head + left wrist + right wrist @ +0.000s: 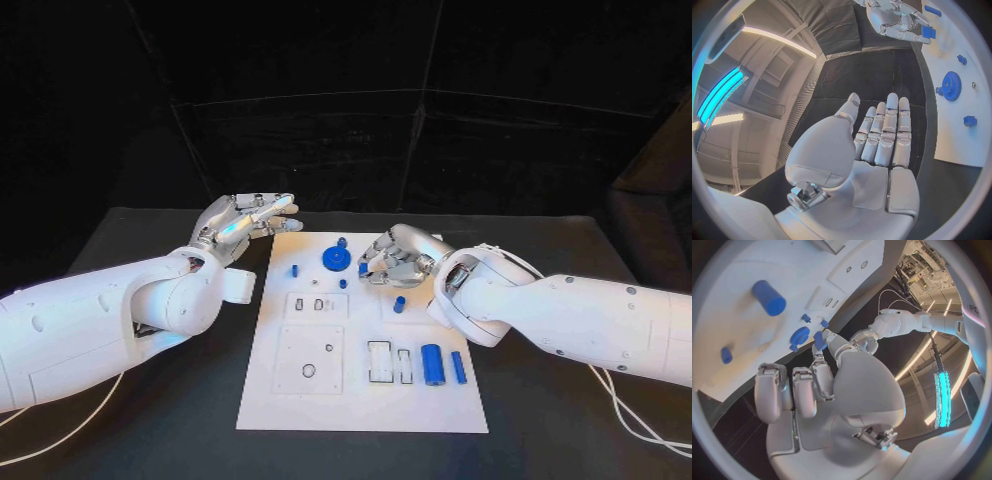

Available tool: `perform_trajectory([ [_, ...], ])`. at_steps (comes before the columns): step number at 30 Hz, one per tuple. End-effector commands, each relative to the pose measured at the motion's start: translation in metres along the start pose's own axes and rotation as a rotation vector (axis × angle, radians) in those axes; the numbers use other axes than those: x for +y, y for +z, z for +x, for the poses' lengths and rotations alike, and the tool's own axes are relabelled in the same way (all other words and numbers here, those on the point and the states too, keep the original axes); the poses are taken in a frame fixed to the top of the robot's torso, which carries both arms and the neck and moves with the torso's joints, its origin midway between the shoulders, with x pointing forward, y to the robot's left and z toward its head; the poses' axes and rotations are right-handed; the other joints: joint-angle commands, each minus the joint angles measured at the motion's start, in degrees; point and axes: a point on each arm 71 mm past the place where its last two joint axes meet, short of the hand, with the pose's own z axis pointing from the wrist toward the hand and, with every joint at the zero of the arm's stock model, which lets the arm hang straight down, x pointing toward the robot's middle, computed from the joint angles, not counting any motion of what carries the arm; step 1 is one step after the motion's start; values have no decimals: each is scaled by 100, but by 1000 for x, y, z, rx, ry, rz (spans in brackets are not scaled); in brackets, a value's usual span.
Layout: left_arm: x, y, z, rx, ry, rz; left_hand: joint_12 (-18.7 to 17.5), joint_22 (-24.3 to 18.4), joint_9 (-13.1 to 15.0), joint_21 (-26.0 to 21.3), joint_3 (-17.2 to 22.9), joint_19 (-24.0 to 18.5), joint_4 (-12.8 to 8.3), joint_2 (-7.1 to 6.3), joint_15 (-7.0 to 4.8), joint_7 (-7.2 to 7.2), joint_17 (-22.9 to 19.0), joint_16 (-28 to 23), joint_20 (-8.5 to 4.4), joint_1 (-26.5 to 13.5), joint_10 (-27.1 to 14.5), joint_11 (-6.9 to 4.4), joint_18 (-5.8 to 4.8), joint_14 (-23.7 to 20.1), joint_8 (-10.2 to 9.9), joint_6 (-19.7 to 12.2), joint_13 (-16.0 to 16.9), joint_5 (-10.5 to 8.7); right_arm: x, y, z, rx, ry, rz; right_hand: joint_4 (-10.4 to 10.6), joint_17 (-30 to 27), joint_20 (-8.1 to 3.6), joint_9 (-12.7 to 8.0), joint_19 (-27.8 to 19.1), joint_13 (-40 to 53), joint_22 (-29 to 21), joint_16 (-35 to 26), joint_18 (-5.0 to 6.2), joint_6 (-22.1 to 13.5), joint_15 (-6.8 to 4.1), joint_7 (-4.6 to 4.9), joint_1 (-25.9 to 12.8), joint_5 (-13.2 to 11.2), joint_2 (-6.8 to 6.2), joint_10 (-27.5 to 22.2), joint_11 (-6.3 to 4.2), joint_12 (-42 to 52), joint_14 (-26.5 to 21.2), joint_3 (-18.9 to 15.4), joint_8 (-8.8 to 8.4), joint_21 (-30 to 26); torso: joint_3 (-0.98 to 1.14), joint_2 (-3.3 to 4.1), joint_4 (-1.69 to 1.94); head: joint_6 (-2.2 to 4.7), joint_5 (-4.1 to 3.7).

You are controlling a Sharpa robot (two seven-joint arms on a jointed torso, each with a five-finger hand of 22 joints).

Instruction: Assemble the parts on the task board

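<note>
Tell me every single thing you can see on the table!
task board: one, white, middle of the black table.
gear: one, blue, round, far end of the board.
cylinders: two, blue, lying side by side near the board's right edge.
small parts: several, blue, scattered around the gear and mid-board.
table: one, black, under everything.
left hand: silver, fingers straight, holding nothing, off the board's far left corner.
right hand: silver, over the board's far right; it seems to pinch a blue piece.
</note>
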Motion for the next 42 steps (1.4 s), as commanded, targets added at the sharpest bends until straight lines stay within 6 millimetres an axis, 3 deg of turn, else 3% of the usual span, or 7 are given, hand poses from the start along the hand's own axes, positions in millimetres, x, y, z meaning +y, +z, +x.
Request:
perform_trajectory([
  [1,-3,2,0,0,7,18,-5,-8,-1,-24,-7,33,-36,13,-4,29,11,-28,-2,-11,48,16,78,46,6,16,-1,-31,4,8,6,23,-79,43,58,1510,-33,-4,202,39,500,32,-59,108,-37,-94,-66,24,1,-7,-12,-1,607,80,-18,3,-24,-12,26,-16,70],
  [6,-4,2,0,-2,9,22,-3,-9,1,-27,-6,39,-39,17,-6,24,13,-32,-3,-14,60,11,79,51,10,27,1,-31,15,18,18,45,-113,33,65,1510,-30,-7,203,35,502,32,-60,96,-34,-87,-84,26,-7,-10,-8,-5,607,87,-38,3,-27,-15,31,-49,118],
  [11,-5,3,1,-1,9,24,-3,-9,1,-27,-6,39,-39,17,-6,24,13,-32,-3,-14,60,11,79,51,10,27,1,-31,24,26,29,64,-146,20,66,1510,-30,-8,202,38,497,32,-59,92,-33,-86,-89,23,-11,-8,-6,-3,607,88,-44,2,-18,-9,19,-53,155],
  [15,-5,3,3,2,8,22,-2,-9,1,-28,-5,40,-41,19,-7,23,14,-34,-4,-14,64,10,79,53,11,31,1,-31,30,31,38,85,-156,17,69,1510,-27,-10,199,30,491,32,-58,87,-30,-82,-103,13,-25,-14,-3,-11,607,89,-56,-1,-2,-4,3,-62,229],
  [19,-5,3,5,7,5,21,-2,-9,1,-28,-5,40,-41,19,-7,23,14,-34,-4,-14,64,10,79,53,11,31,1,-31,33,33,43,102,-167,12,69,1510,-27,-10,199,30,491,32,-58,87,-30,-82,-103,13,-25,-14,-3,-11,607,89,-56,-1,-13,-5,25,-87,230],
  [25,-5,3,6,9,4,20,-3,-10,1,-30,-5,42,-42,18,-7,23,15,-36,-4,-15,64,10,79,55,9,30,0,-31,36,35,52,124,-195,-1,74,1510,-26,-10,196,24,483,32,-56,84,-27,-79,-116,6,-33,-18,0,-17,607,90,-66,-5,0,-2,16,-129,310],
  [42,-5,4,7,16,0,18,-6,-10,0,-31,-5,44,-45,17,-7,24,15,-37,-4,-15,62,11,79,56,7,27,0,-31,34,34,60,169,-230,5,54,1500,-17,-10,184,-4,454,28,-51,87,-20,-73,-140,-24,-112,-43,6,-47,605,94,-103,-19,-5,-10,12,-135,321],
])
